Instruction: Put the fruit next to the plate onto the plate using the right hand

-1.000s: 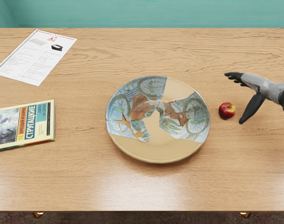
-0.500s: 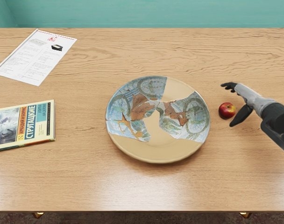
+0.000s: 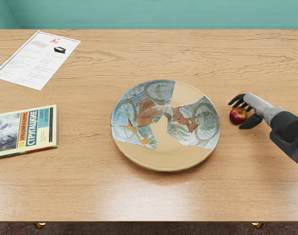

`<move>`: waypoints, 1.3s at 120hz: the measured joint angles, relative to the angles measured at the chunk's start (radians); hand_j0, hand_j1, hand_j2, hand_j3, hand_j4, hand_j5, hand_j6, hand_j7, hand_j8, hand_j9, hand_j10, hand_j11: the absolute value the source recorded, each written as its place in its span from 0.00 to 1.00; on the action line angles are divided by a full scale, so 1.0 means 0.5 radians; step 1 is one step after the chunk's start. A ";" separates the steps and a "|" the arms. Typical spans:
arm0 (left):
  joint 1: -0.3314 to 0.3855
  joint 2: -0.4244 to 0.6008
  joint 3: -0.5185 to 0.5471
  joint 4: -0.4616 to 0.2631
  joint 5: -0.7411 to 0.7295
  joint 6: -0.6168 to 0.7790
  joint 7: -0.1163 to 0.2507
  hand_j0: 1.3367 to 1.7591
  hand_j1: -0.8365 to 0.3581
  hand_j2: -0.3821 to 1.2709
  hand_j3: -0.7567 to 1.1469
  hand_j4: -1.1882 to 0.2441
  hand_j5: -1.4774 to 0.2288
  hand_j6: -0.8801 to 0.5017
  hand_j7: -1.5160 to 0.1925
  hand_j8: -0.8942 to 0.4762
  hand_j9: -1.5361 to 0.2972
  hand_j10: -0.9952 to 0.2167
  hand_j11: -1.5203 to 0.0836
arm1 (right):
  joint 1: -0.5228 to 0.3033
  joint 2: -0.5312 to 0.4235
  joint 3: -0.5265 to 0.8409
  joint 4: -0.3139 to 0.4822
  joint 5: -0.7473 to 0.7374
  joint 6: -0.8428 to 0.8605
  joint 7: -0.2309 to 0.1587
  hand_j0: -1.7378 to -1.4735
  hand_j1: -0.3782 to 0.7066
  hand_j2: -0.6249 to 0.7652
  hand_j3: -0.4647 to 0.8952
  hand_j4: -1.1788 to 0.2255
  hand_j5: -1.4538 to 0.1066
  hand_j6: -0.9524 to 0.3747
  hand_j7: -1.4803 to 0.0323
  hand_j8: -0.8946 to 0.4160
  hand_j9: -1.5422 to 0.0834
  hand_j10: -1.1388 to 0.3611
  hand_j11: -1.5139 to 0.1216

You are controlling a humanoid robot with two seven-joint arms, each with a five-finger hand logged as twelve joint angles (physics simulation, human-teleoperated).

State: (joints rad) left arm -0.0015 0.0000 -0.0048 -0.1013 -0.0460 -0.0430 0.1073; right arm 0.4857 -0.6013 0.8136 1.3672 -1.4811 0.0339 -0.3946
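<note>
Evidently readying a grasp, the right hand (image 3: 250,106) spreads its fingers (image 3: 235,101) around the apple (image 3: 236,115) near the table's (image 3: 139,196) right edge.

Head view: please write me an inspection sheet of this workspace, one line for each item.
Surface: wooden table, flat.
Job's things: red apple lies on the table right of the patterned plate, not on it.
Clutter: book at the left edge; printed sheet at the far left.
Hands: right hand at the apple, fingers open around it; left hand not in view.
Cables: nothing seen.
Surroundings: teal wall behind the table.
</note>
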 joint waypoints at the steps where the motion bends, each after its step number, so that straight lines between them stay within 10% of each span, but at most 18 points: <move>1: 0.000 0.000 0.000 0.000 0.000 0.000 0.000 0.76 0.98 0.23 0.40 0.82 0.86 0.63 0.88 0.64 0.83 0.81 0.94 | 0.000 0.000 0.000 -0.001 0.000 0.000 0.000 0.30 0.49 0.39 0.34 0.54 0.58 0.40 0.62 0.36 0.61 0.48 0.59; 98: 0.000 0.000 0.000 0.000 0.000 0.000 0.000 0.76 0.98 0.23 0.40 0.82 0.86 0.63 0.88 0.64 0.83 0.81 0.94 | 0.070 -0.122 0.046 0.054 0.359 0.090 -0.005 0.30 0.59 0.56 0.34 0.42 0.43 0.39 0.47 0.28 0.46 0.37 0.44; 156: 0.000 0.000 0.000 0.000 0.000 0.000 0.000 0.76 0.98 0.23 0.40 0.82 0.86 0.63 0.88 0.64 0.83 0.81 0.94 | 0.092 -0.201 0.472 0.155 0.774 0.730 -0.004 0.30 0.58 0.56 0.34 0.42 0.41 0.40 0.45 0.28 0.45 0.35 0.43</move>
State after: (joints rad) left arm -0.0015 0.0000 -0.0048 -0.1013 -0.0460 -0.0430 0.1073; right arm 0.5318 -0.7019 1.0498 1.4448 -1.0941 0.3989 -0.3967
